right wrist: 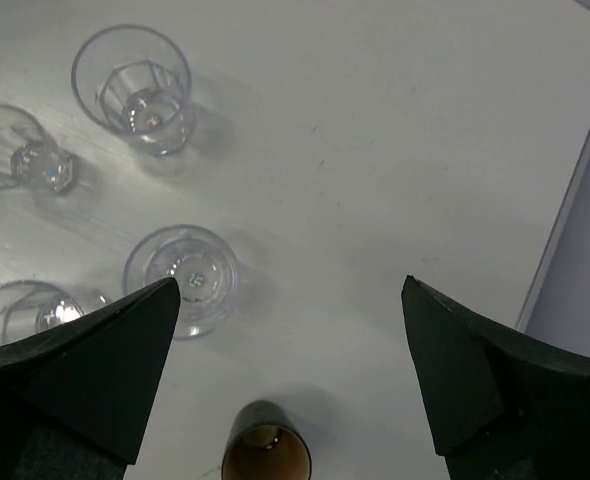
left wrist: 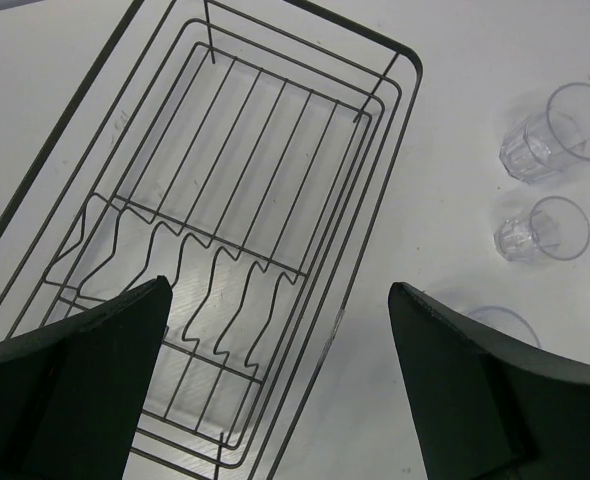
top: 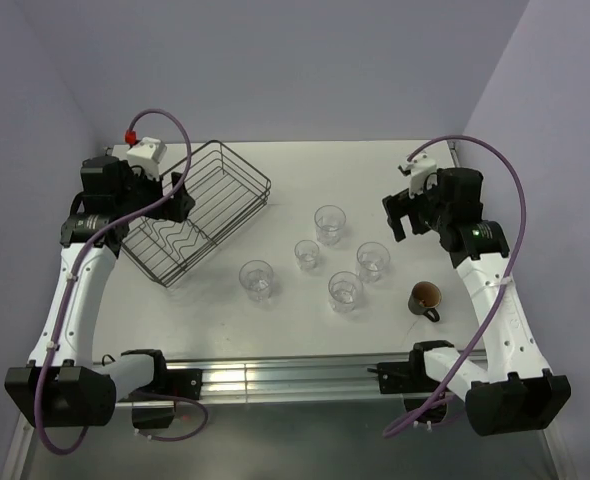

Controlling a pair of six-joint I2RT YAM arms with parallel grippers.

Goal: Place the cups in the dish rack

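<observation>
The black wire dish rack (top: 200,213) stands empty at the left of the table; it fills the left wrist view (left wrist: 225,210). Several clear ribbed tumblers stand upright mid-table, among them one (top: 328,223), one (top: 257,279) and one (top: 345,290). A dark brown mug (top: 425,298) stands to their right, also in the right wrist view (right wrist: 265,450). My left gripper (top: 178,198) is open and empty above the rack's left side. My right gripper (top: 403,215) is open and empty, raised above the table right of the tumblers.
The white table ends at a metal rail (top: 275,380) along the near edge. Lilac walls close the back and both sides. The table's right edge (right wrist: 565,210) shows in the right wrist view.
</observation>
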